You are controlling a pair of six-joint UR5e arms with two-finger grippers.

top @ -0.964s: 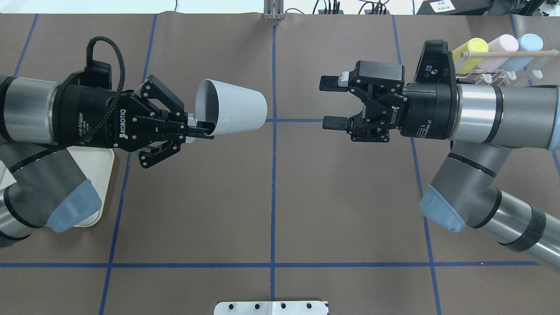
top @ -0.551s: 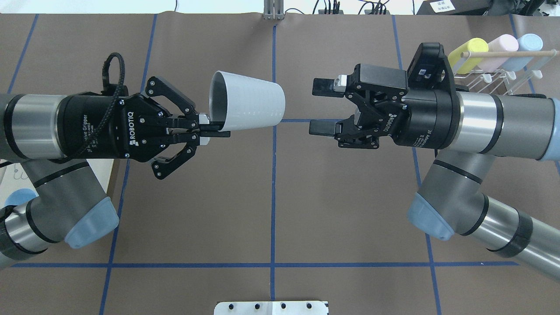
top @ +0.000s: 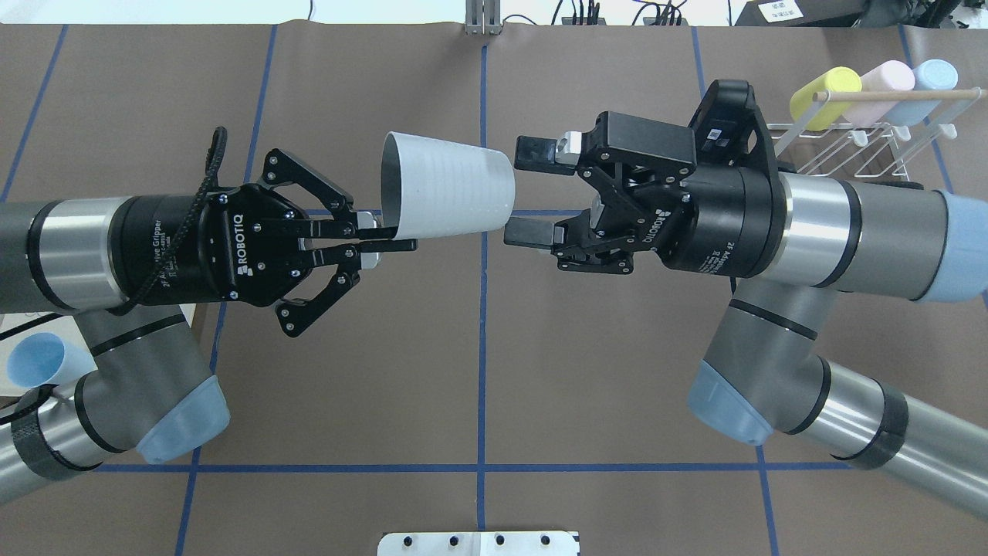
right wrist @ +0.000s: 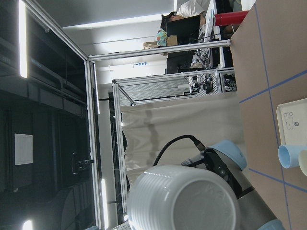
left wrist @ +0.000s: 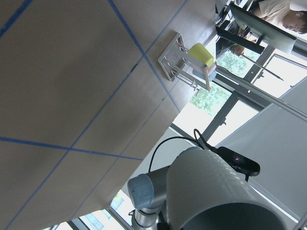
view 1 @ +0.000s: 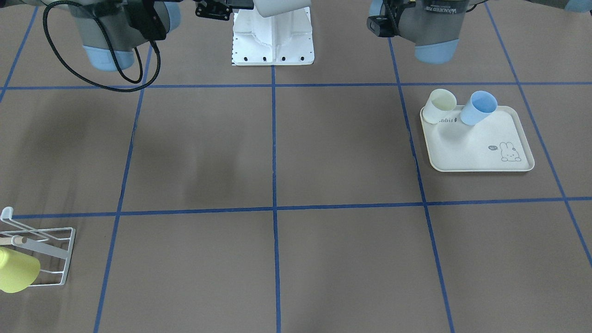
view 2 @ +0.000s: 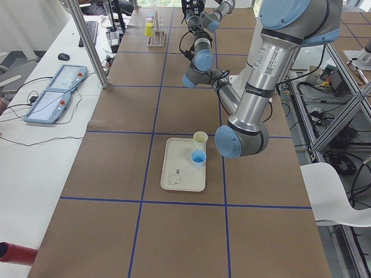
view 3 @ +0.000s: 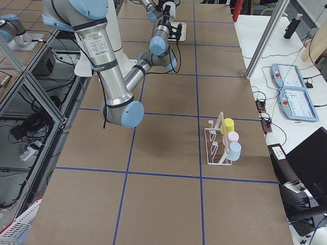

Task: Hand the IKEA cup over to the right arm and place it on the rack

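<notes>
IKEA cup (top: 451, 193), probably light, stiff and a bit slippery, is pinched mid-air at its rim by the left gripper (top: 390, 238), while the right gripper (top: 527, 193), spread wide, should take its ribbed base

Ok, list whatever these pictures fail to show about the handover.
- Overhead view: whether the open right gripper touches the white cup; the angle hides any gap.
- Front-facing view: the top edge cuts off most of the cup and grippers.
- Side views: the handover is too small to judge.
- Front-facing view: the left edge crops the rack.
</notes>
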